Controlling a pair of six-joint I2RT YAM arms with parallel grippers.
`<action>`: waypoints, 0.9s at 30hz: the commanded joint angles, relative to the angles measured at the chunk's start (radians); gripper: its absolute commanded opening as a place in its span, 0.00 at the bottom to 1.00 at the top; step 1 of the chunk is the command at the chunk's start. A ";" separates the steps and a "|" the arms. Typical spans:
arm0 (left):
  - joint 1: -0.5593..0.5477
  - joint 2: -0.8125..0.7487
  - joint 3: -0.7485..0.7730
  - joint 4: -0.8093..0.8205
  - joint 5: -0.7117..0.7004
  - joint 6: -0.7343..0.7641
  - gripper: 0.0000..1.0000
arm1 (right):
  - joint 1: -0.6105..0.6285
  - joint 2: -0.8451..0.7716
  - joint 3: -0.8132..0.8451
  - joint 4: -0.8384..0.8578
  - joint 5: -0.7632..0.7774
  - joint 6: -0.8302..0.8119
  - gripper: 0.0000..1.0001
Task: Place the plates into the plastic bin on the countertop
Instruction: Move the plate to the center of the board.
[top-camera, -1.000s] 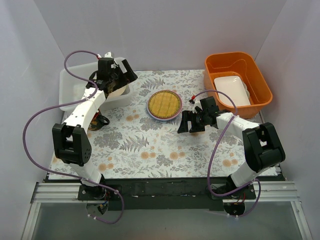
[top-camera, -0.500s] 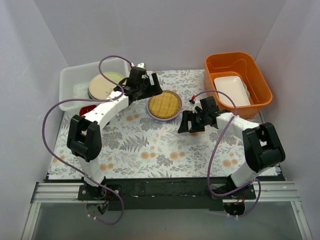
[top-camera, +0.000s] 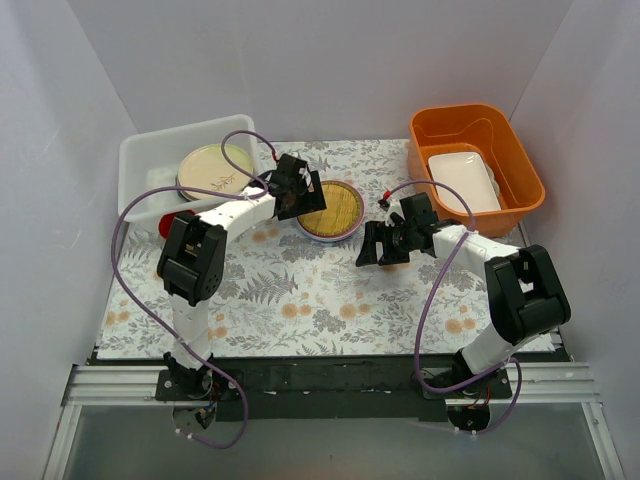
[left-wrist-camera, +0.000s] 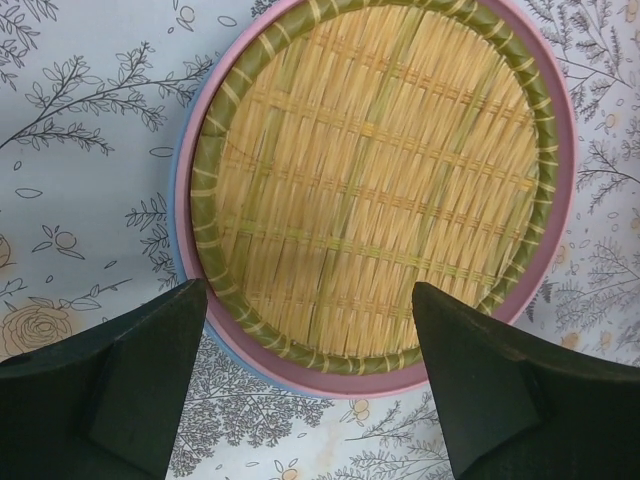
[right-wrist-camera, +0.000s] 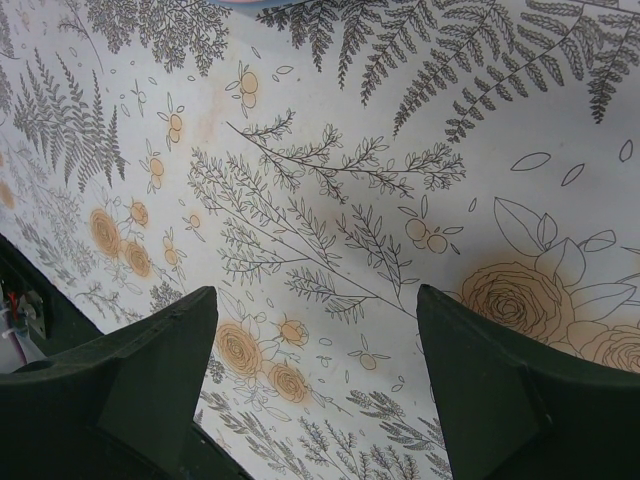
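A woven-bamboo yellow plate (top-camera: 332, 209) tops a small stack on the countertop (top-camera: 300, 290). In the left wrist view it (left-wrist-camera: 375, 170) rests on a pink plate and a light blue one (left-wrist-camera: 185, 290). My left gripper (top-camera: 297, 190) is open and empty, its fingers (left-wrist-camera: 120, 390) astride the stack's near rim. The white plastic bin (top-camera: 150, 160) stands at the back left with a pale yellow plate (top-camera: 215, 170) on top inside. My right gripper (top-camera: 382, 245) is open and empty above bare countertop (right-wrist-camera: 330, 240), right of the stack.
An orange tub (top-camera: 478, 165) at the back right holds a white rectangular dish (top-camera: 465, 182). A red mug (top-camera: 165, 222) peeks out just in front of the bin. White walls close in the sides and back.
My left arm has swung from over the plastic bin rightward to the woven-bamboo plate stack. The pale yellow plate now shows uncovered in the bin. The right arm has not moved.
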 joint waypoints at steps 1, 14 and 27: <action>-0.004 0.012 0.014 0.019 -0.033 0.011 0.83 | 0.003 -0.005 0.034 0.017 -0.006 -0.001 0.88; -0.004 0.101 0.000 0.053 -0.015 0.003 0.83 | 0.001 -0.001 0.036 0.014 -0.004 -0.006 0.88; -0.004 0.147 0.020 0.065 0.038 0.041 0.80 | -0.005 -0.036 0.025 0.030 0.039 0.006 0.87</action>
